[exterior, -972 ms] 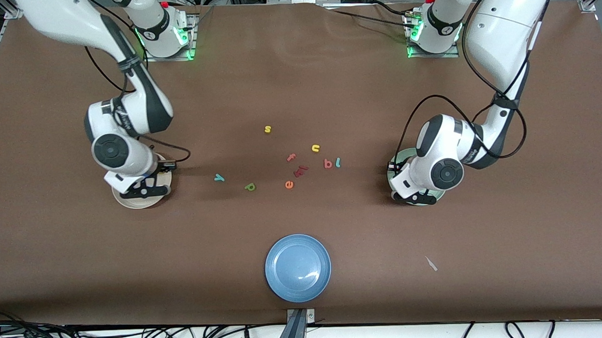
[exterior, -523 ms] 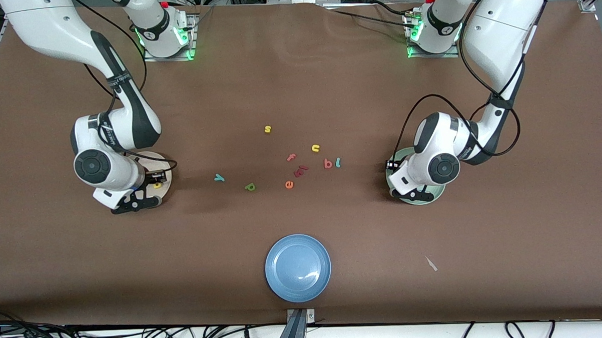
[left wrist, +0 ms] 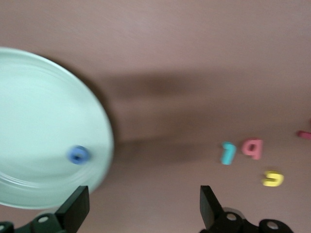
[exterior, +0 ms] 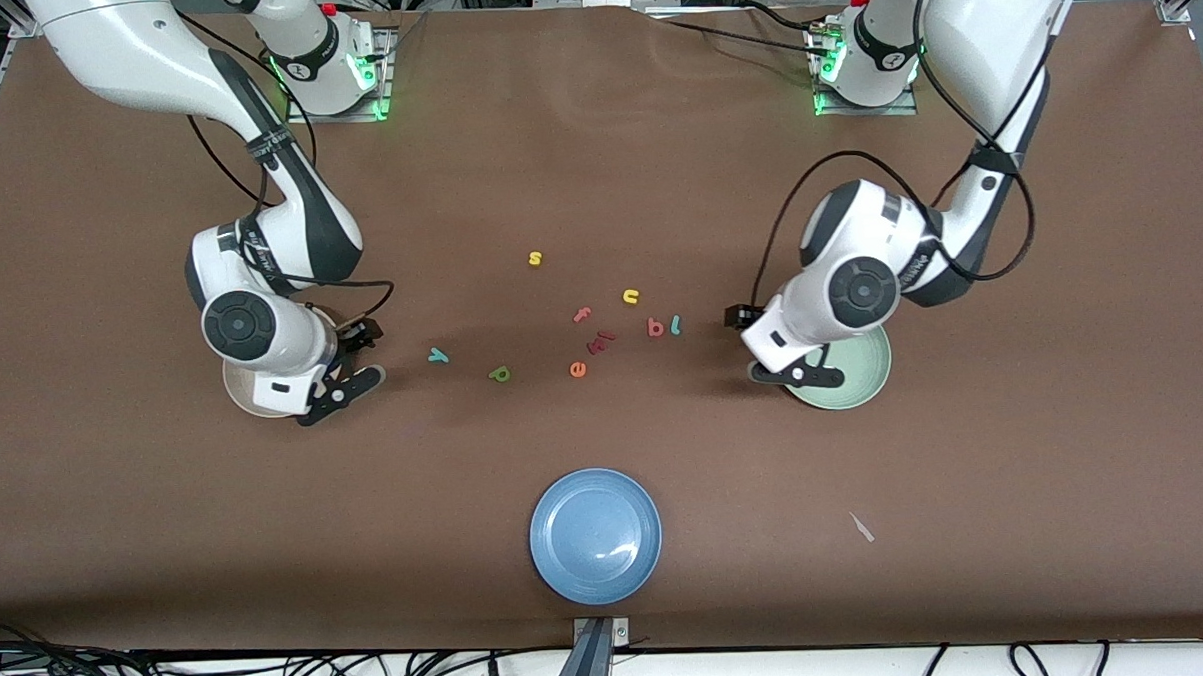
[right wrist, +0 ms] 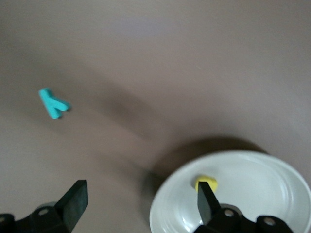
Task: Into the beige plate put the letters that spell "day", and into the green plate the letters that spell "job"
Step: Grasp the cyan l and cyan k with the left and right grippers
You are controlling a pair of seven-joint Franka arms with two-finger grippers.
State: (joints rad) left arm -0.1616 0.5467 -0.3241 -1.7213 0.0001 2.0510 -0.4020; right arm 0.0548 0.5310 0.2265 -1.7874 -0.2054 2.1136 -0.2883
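Observation:
The beige plate (exterior: 246, 396) holds the yellow "d" (right wrist: 206, 183), and my right gripper (exterior: 354, 364) hangs open and empty over its rim toward the table's middle. The teal "y" (exterior: 438, 356) and green "a" (exterior: 500, 374) lie on the mat between the plates. The green plate (exterior: 853, 377) holds the blue "o" (left wrist: 77, 154). My left gripper (exterior: 762, 347) is open and empty above that plate's edge. The pink "b" (exterior: 655, 327) and light-blue "j" (exterior: 675, 324) lie side by side toward the middle.
Spare letters lie in the middle: a yellow "s" (exterior: 535, 258), a yellow "u" (exterior: 630, 296), a pink "f" (exterior: 583, 315), an orange "e" (exterior: 578, 369) and a red piece (exterior: 602, 341). A blue plate (exterior: 595, 534) sits near the front edge.
Both grippers went from shut to open over their plates, leaving the "d" and the "o" there. Both have since shifted off the plates toward the table's middle.

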